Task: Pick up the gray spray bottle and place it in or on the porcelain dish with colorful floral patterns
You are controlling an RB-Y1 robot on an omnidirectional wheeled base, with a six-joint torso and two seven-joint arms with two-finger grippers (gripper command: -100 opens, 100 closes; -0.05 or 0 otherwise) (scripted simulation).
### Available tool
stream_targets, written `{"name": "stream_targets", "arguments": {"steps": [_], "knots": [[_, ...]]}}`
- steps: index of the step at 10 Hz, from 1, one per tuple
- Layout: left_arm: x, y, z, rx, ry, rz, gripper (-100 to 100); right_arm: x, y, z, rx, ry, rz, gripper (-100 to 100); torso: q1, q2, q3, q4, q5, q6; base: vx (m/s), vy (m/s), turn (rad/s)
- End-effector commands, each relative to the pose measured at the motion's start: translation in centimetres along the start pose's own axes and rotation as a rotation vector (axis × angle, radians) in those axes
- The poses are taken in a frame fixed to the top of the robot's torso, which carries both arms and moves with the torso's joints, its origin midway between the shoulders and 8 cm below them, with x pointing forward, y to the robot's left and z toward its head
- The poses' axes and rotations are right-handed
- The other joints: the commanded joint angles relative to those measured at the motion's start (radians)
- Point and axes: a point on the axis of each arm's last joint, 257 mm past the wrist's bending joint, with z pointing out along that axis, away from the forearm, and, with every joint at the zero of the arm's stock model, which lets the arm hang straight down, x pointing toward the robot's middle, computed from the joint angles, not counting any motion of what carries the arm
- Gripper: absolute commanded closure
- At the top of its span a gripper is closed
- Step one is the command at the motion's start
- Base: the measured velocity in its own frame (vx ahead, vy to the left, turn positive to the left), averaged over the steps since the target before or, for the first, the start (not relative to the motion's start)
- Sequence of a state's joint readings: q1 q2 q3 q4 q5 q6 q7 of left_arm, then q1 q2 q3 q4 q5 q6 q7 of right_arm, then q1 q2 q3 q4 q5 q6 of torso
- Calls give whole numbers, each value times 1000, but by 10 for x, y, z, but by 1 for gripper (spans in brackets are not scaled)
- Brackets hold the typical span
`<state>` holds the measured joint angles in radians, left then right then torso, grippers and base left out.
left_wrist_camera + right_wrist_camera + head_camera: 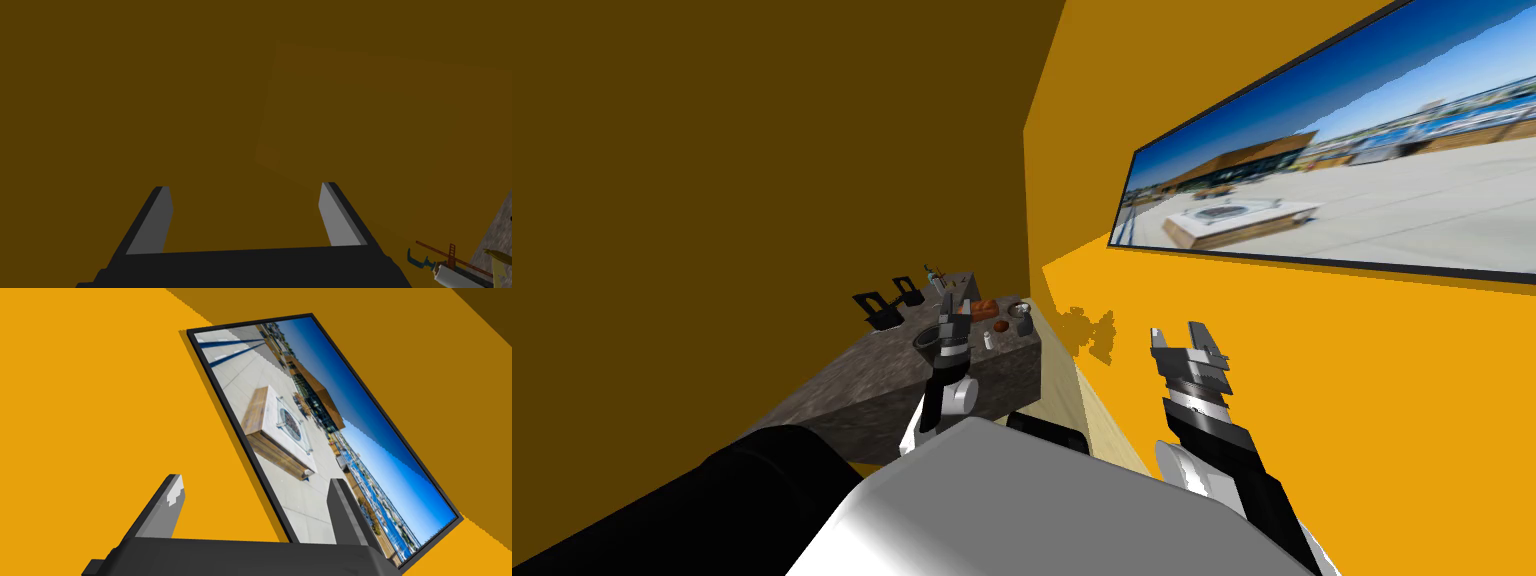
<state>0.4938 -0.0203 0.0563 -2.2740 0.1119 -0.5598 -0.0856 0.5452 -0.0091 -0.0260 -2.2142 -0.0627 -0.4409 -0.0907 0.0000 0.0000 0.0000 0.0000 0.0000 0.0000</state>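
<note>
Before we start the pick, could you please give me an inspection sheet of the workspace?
Surface: mottled grey-brown counter, ahead on my left.
Job's things: small grey bottle-like item near the counter's far right corner; dish too small to tell.
Clutter: two black stands, brown block, dark bowl.
Grippers: left gripper open, over the counter; right gripper open, beside the wall.
Cables: nothing seen.
Surroundings: orange walls, framed picture.

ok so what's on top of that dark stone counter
On the counter: two black stands, an orange-brown thing, a small white bottle. The open left gripper hides part of a dark round thing; what that round thing holds can't be seen.
</note>
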Motion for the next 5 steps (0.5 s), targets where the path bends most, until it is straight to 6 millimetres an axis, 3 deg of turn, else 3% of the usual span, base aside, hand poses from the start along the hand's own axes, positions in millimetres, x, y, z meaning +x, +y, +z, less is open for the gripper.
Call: {"name": "stream_targets", "arguments": {"steps": [1, 5], "knots": [[2, 7, -3, -18, 43, 35, -100, 0, 0, 0, 0, 0, 0, 0, 0, 0, 0, 0, 0, 0, 6, 1, -23], [4, 31, -17, -75, 148, 136, -100, 0, 0, 0, 0, 0, 0, 0, 1, -1, -1, 0, 0, 0, 16, 3, -30]]}}
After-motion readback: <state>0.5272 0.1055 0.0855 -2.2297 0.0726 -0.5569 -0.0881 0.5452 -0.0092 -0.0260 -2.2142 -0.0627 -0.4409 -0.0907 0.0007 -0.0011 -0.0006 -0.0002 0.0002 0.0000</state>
